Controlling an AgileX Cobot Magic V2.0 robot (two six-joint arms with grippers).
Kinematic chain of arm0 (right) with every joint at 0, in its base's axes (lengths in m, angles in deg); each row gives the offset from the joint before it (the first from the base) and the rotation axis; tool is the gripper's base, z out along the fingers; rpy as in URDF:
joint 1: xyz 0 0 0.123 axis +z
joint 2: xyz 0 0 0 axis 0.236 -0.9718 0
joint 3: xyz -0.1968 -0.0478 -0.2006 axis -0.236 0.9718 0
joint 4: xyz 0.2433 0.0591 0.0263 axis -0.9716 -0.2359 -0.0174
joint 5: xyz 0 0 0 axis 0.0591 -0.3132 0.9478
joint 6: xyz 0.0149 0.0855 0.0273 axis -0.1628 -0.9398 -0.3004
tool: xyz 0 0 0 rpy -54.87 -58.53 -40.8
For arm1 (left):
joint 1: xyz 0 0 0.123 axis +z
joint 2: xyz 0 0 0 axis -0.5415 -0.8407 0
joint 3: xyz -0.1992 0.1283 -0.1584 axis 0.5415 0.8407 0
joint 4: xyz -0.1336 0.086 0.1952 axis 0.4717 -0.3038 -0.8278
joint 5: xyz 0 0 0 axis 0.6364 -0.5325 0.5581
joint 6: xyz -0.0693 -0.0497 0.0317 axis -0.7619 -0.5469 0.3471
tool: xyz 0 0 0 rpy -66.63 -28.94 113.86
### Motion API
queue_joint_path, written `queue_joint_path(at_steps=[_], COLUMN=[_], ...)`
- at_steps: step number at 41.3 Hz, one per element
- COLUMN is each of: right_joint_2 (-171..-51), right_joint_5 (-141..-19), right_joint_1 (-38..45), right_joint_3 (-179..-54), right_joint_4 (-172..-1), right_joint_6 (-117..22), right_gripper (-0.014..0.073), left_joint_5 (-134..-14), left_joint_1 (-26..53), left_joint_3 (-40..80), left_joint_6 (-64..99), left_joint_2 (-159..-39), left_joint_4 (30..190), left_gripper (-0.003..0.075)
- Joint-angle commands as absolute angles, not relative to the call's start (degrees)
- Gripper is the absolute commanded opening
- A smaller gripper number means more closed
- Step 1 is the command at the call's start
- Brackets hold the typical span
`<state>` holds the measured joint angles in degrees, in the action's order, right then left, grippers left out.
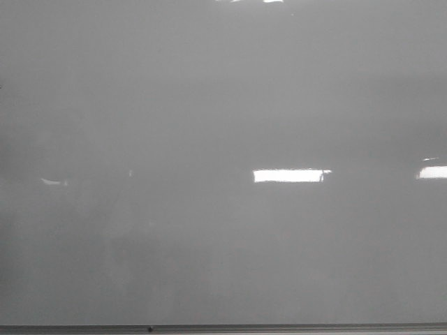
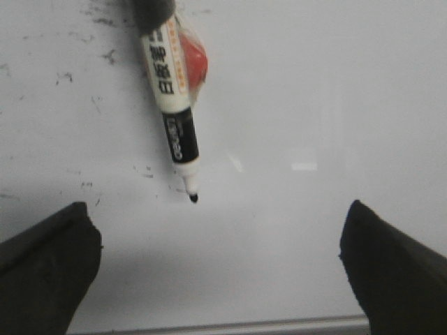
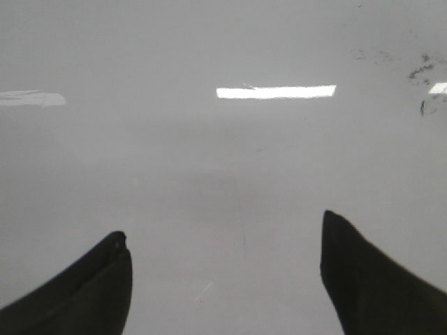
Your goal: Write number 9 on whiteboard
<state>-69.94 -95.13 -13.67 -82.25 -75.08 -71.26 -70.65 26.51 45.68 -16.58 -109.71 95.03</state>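
The whiteboard (image 1: 223, 105) fills the front view, pale grey and glossy, with no drawn number 9 on it in any view. In the left wrist view a white marker (image 2: 171, 98) with black print shows in front of the board (image 2: 314, 105), its black tip (image 2: 193, 198) pointing toward my left gripper (image 2: 218, 206). That gripper is open wide and empty, the tip a little beyond its fingers. My right gripper (image 3: 223, 223) is open and empty over bare board (image 3: 223, 160). Neither gripper shows in the front view.
A thin metal edge strip (image 1: 223, 328) runs along the board's near side and also shows in the left wrist view (image 2: 223, 326). A red object (image 2: 195, 59) sits beside the marker. Faint black smudges (image 2: 105, 52) mark the board, also in the right wrist view (image 3: 422, 70).
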Motion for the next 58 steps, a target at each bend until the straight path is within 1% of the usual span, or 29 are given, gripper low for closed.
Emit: queue_joint_path(at_steps=[1, 3, 7, 17, 20, 23, 27, 29, 30, 32, 35, 39, 43, 47, 50, 54, 58], right_joint_2=[-70.71, -70.71, -70.71, -70.71, -70.71, -70.71, -70.71, -70.71, -70.71, -70.71, -70.71, -70.71, -70.71, -70.93, -72.11, -75.11, -78.53], right_joint_5=[-90.51, -90.59, -90.59, -90.59, -90.59, -90.59, -90.59, -90.59, -90.59, -90.59, -90.59, -90.59, -90.85, -92.97, -95.73, -99.84, -102.83], right_joint_1=[-13.97, -13.97, -13.97, -13.97, -13.97, -13.97, -13.97, -13.97, -13.97, -13.97, -13.97, -13.97, -13.97, -13.97, -13.97, -13.92, -13.25], right_joint_3=[-84.17, -84.17, -84.17, -84.17, -84.17, -84.17, -84.17, -84.17, -84.17, -84.17, -84.17, -84.17, -84.34, -85.23, -87.03, -89.79, -92.41], right_joint_4=[-75.24, -75.24, -75.24, -75.24, -75.24, -75.24, -75.24, -75.24, -75.24, -75.24, -75.24, -75.24, -75.24, -75.25, -75.32, -76.12, -80.65], right_joint_6=[-71.11, -71.11, -71.11, -71.11, -71.11, -71.11, -71.11, -71.11, -71.11, -71.11, -71.11, -71.11, -71.11, -71.05, -70.57, -67.82, -63.54], right_gripper=[0.0580, 0.0580, 0.0580, 0.0580, 0.0580, 0.0580, 0.0580, 0.0580, 0.0580, 0.0580, 0.0580, 0.0580, 0.0580, 0.0580, 0.0580, 0.0580, 0.0580], left_joint_5=[-62.96, -61.82, -60.12, -56.76, -56.31, -55.87, -54.68, -54.13, -53.97, -53.81, -53.81, -55.26, -61.28, -70.23, -77.61, -85.84, -91.63], left_joint_1=[26.13, 26.13, 26.13, 26.13, 26.13, 26.13, 26.13, 26.13, 26.13, 26.27, 26.27, 26.27, 26.14, 24.93, 22.85, 18.83, 14.67], left_joint_3=[41.51, 40.39, 38.96, 37.84, 37.84, 37.84, 37.84, 37.84, 37.84, 37.84, 37.84, 37.84, 36.91, 34.83, 32.52, 28.53, 25.41], left_joint_6=[-16.92, -16.92, -16.92, -16.92, -16.92, -16.92, -16.92, -16.92, -16.92, -16.92, -16.92, -16.92, -16.92, -16.79, -15.70, -10.14, -4.55], left_joint_2=[-114.66, -117.38, -121.09, -125.72, -126.28, -126.28, -126.28, -126.28, -126.28, -126.28, -126.15, -125.06, -122.30, -118.45, -116.19, -114.47, -114.18], left_joint_4=[95.90, 96.16, 96.16, 96.16, 96.16, 96.16, 96.16, 96.16, 96.16, 96.16, 96.16, 96.16, 96.16, 96.16, 96.16, 96.42, 97.81], left_gripper=[0.0668, 0.0657, 0.0611, 0.0480, 0.0426, 0.0358, 0.0242, 0.0167, 0.0113, 0.0045, -0.0020, -0.0019, -0.0018, -0.0019, -0.0019, -0.0019, -0.0019])
